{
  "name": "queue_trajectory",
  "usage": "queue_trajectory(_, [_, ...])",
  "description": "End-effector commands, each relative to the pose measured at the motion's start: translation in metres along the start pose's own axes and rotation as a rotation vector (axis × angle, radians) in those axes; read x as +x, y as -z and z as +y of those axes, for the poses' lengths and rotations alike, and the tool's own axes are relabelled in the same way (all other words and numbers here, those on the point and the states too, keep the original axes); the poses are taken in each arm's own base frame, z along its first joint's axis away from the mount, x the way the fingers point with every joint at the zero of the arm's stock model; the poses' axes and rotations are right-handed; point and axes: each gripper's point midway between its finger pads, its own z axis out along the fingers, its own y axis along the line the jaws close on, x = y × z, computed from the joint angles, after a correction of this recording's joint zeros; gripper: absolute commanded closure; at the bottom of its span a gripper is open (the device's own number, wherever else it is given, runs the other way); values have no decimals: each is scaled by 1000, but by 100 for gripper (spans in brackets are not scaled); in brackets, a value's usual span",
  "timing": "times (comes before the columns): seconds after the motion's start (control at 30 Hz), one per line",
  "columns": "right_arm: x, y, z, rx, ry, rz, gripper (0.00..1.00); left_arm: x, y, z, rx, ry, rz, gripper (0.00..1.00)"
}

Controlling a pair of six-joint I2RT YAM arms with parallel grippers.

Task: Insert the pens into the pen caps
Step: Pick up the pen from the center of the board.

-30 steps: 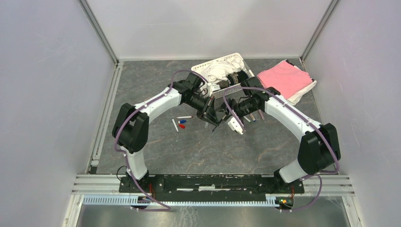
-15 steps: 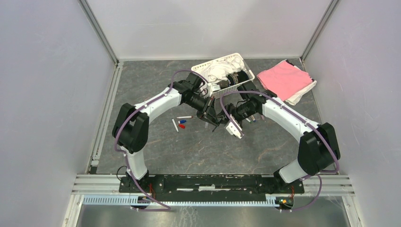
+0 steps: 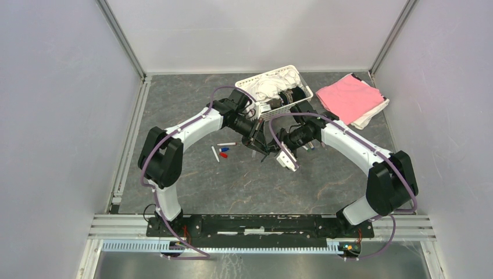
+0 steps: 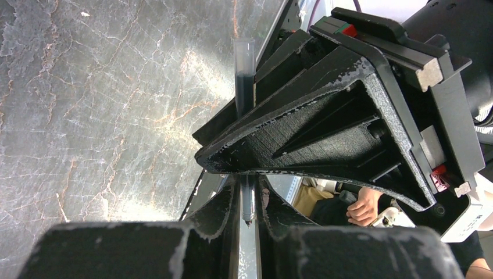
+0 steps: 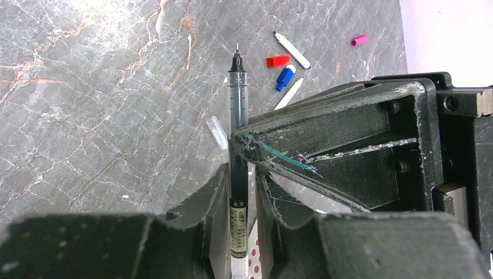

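Both grippers meet nose to nose above the table's middle. My left gripper (image 4: 248, 203) (image 3: 263, 145) is shut on a dark pen (image 5: 237, 122) (image 4: 243, 75), whose tip points back toward the left wrist. My right gripper (image 5: 238, 192) (image 3: 273, 146) brackets the same pen's rear end, with a thin gap showing on one side. On the table lie two white pens (image 3: 227, 143) (image 3: 214, 153), a red cap (image 5: 278, 60), a blue cap (image 5: 285, 77), a magenta cap (image 5: 359, 40) and a clear cap (image 5: 217, 132).
A white basket (image 3: 289, 74) holding cloth and dark items stands just behind the grippers. A folded pink cloth (image 3: 349, 97) lies at the back right. Metal frame rails run along the left side and the near edge.
The right arm has swung left toward the left gripper, and its jaws have narrowed round the dark pen. The left gripper has kept still with the pen.
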Motion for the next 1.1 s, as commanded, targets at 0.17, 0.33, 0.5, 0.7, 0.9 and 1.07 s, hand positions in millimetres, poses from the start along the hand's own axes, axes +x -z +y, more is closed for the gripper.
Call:
queue_trajectory(0.17, [-10,0,1,-1,-12,-16,96,-6,-1,-4,13,-67,0,98])
queue_trajectory(0.33, [-9,2,8,-3,-98,8,100,-24,12,-3,-95,-97,-120,78])
queue_trajectory(0.5, [-12,4,26,25,-300,26,100,-47,51,-12,-255,-185,-390,46])
queue_trajectory(0.7, [-16,10,42,144,-695,32,100,-53,103,-2,-481,-220,-706,33])
queue_trajectory(0.9, [4,31,58,347,-1194,61,100,-42,112,39,-618,-34,-826,28])
queue_trajectory(1.07, [10,40,77,436,-1536,-12,100,-42,88,54,-793,19,-790,28])
